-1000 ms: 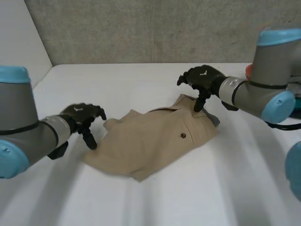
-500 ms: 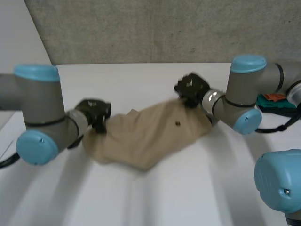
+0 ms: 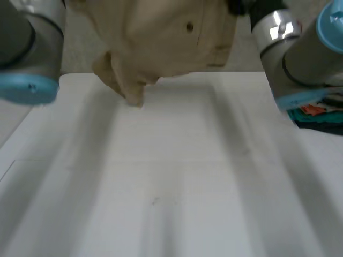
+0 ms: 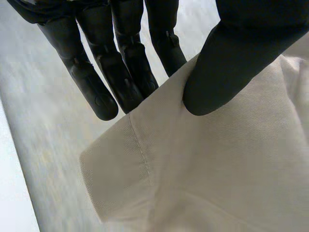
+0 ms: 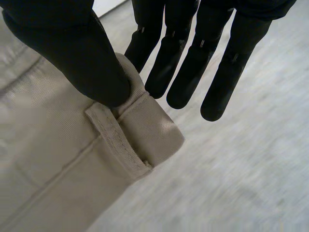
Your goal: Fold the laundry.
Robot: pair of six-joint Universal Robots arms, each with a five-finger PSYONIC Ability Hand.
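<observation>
A beige garment (image 3: 161, 37) with a dark button hangs in the air above the far side of the white table (image 3: 171, 187), its lower folds dangling at the left. In the left wrist view my left hand (image 4: 227, 63) pinches a hemmed edge of the garment (image 4: 217, 169) between thumb and fingers (image 4: 120, 72). My right hand (image 5: 72, 48) pinches a thick corner of the garment (image 5: 58, 159), next to a belt loop, its thumb on top and its fingers (image 5: 193, 63) behind. In the head view the right hand (image 3: 237, 6) shows at the garment's upper right.
A pile of teal and orange clothes (image 3: 316, 115) lies at the table's right edge, behind my right arm (image 3: 300, 48). My left arm (image 3: 27, 48) stands at the left. A grey wall rises behind the table.
Both hands have closed on the beige garment's two ends and raised it off the table. It lay crumpled on the table a second ago and now hangs high.
</observation>
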